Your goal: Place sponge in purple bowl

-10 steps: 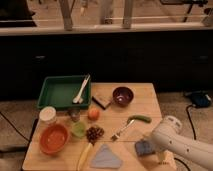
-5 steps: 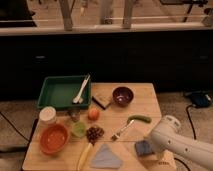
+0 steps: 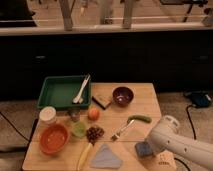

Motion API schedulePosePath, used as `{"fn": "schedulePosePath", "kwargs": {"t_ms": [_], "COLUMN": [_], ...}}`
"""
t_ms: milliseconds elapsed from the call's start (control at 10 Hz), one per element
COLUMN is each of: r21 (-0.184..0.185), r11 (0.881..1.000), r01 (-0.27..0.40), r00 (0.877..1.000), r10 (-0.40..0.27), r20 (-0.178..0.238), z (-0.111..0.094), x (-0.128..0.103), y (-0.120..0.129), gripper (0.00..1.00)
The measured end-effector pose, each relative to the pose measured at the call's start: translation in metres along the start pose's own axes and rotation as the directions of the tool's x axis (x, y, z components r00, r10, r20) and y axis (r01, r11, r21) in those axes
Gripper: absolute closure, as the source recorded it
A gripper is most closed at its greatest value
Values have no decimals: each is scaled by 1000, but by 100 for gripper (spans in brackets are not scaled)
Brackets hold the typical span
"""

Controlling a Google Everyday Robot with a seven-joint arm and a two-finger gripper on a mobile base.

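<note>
Blue-grey rectangular sponge point(image 3: 143, 149) lies at the wooden worktop's point(image 3: 145, 107) front right, with the white arm's gripper point(image 3: 149, 145) down at it (open or clamped, I cannot tell). Step in hand, by my judgement: grasping. The next move calls for a lift and carry to the small round purple bowl point(image 3: 123, 95), which looks empty. Green rectangular tray point(image 3: 50, 97) holds a white utensil point(image 3: 81, 90).

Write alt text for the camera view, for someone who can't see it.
A white robot arm reaches in from the lower right, its gripper at the blue-grey sponge near the front edge of a wooden table. The purple bowl sits farther back, beside a green tray; an orange bowl and light-blue cloth lie in front.
</note>
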Motion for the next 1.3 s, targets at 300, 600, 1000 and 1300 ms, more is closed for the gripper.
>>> {"fn": "schedulePosePath", "kwargs": {"t_ms": [300, 600, 1000, 1300], "r21": [2, 10, 17, 31], "r11": [1000, 1000, 1000, 1000], "r01": [-1, 2, 4, 7], "r00": [1000, 1000, 1000, 999], "r10": [1, -2, -4, -6], "r20": [-7, -12, -25, -33], "z": [-6, -31, -45, -75], "x": [3, 7, 11, 16], "y": [0, -12, -25, -49], "gripper": [95, 96, 96, 96]}}
